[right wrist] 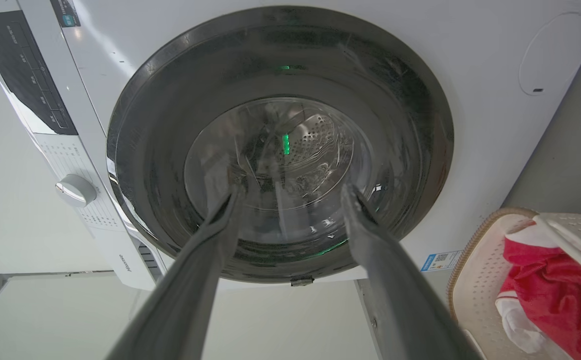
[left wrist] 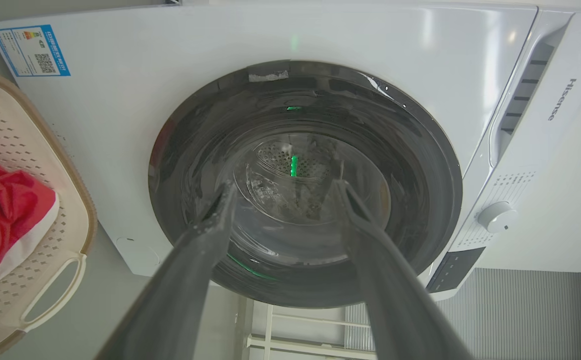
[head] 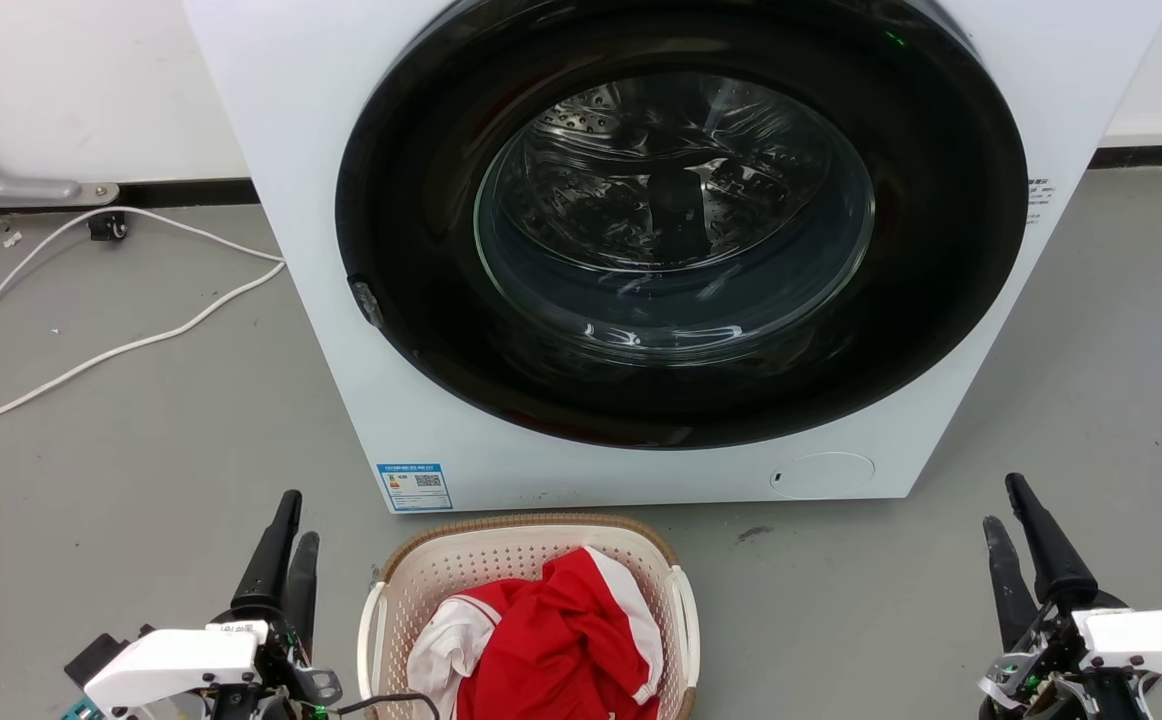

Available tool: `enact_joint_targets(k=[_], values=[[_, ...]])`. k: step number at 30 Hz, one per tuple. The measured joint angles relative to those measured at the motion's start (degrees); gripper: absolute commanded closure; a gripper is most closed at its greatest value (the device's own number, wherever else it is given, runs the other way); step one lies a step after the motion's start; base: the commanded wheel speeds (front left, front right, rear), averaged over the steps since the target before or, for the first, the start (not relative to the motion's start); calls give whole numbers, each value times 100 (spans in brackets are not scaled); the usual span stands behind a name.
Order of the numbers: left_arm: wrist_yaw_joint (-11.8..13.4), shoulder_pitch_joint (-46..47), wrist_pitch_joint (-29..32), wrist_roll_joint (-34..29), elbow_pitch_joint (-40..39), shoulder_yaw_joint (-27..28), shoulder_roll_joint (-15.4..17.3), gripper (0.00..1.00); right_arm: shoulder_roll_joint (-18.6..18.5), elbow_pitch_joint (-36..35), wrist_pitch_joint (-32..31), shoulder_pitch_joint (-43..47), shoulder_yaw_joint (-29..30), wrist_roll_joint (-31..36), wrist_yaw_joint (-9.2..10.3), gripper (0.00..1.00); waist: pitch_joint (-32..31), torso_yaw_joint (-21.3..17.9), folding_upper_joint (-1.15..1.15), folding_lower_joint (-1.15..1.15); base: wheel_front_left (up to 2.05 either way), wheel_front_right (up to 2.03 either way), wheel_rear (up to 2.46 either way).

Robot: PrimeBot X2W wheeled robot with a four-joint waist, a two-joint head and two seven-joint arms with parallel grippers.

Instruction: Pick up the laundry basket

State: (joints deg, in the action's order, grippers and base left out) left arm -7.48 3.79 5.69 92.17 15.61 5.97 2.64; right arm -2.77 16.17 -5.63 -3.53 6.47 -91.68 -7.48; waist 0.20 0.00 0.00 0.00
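Note:
The laundry basket [head: 411,585] is cream-white and perforated, with a brown woven-look rim and white side handles. It stands on the grey floor at the bottom centre of the head view, just in front of the washing machine, and holds red and white clothing [head: 551,640]. My left gripper [head: 293,518] stands open to the basket's left, apart from it. Far to the basket's right, my right gripper [head: 1003,505] is open too. The basket [left wrist: 30,235] lies at the left edge of the left wrist view, and the basket [right wrist: 475,280] sits at the lower right of the right wrist view.
A white front-loading washing machine [head: 361,130] with a shut dark round door [head: 681,220] fills the space behind the basket. White cables [head: 91,355] trail over the floor at the left. A black cable [head: 391,700] lies by the basket's near left corner.

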Motion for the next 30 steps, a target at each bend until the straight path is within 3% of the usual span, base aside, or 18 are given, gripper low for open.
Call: enact_joint_targets(k=[10,30], values=[[2,-1,-282,-862,-236,15,0,0,2,-296,271,10,43,1003,0,0,2,-1,0,0,0,0,0],[145,-124,-767,-3198,-712,-197,2,0,2,-989,765,281,-368,4087,-1,0,-1,12,0,0,0,0,0]])
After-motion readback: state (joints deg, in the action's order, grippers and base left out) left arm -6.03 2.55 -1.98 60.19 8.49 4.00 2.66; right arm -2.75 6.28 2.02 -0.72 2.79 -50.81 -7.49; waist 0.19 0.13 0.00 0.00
